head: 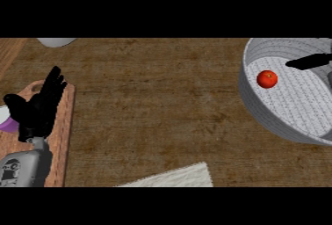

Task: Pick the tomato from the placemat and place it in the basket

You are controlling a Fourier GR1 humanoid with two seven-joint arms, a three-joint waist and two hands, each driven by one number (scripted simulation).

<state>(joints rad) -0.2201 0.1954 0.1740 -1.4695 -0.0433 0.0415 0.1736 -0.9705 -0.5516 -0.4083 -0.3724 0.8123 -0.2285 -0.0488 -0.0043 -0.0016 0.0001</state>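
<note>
Already the tomato [267, 79] lies inside the grey basket [256, 103] at the right of the frame, on the pale ribbed floor near the basket's left wall, with nothing holding it. By the look of it the placing step is done and the release finished. Of the right hand [310, 62] only dark fingers show, entering from the right edge at the upper right, over the basket's interior and apart from the tomato; they look fairly straight and have hold of nothing. What the next move calls for, in this reading, is simply lifting that hand up and back over the basket's rim without brushing the wall or nudging the fruit.

At the left of the frame the left hand [37, 107] rests open, fingers up, empty, over a wooden board [63, 145] that runs along the lower left. A purple and white object [6, 119] peeks out at the left edge, mostly hidden behind that hand. A corner of the white placemat [178, 178] shows at the bottom centre, bare where visible. A pale rounded object [57, 41] sits at the upper left. The brown bench [156, 101] between them carries nothing that would block a withdrawal.
</note>
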